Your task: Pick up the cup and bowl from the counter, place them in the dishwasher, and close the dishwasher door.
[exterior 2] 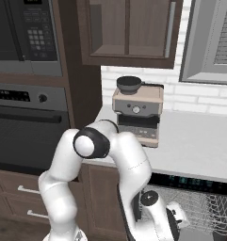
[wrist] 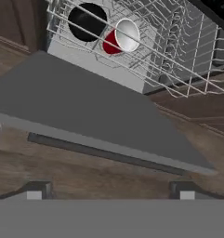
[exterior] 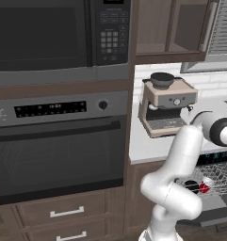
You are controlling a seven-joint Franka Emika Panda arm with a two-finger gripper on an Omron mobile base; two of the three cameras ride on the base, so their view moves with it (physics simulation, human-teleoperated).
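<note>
A: Hand view first: the cup [wrist: 119,38], red outside and pale inside, lies on its side in the wire rack [wrist: 178,60], and the black bowl [wrist: 87,21] sits beside it, its dark round mouth facing the camera. Both are already in the dishwasher [exterior 2: 199,197], so what remains is the door.

B: And the dishwasher door [wrist: 85,116]?

A: Dropped open, a broad flat matte grey panel sloping across the hand view, with a darker strip along its near edge. The gripper [wrist: 111,195] hangs below that edge with its two dark tips spread wide, holding nothing.

B: What could go wrong?

A: The panel is smooth apart from the long bar handle along its outer edge, so I judge a push from underneath could slide off the edge. The rack also looks drawn out over the door; if it stays out, the thin white wires may jam against the rising panel or rattle the cup loose.

B: Anything nearby to worry about?

A: Left base view shows the white arm [exterior: 181,174] folded low beside the brown cabinet [exterior: 143,193], under the pale counter [exterior: 148,150] carrying a beige coffee machine [exterior: 166,106]. The elbow could clip the cabinet.
</note>
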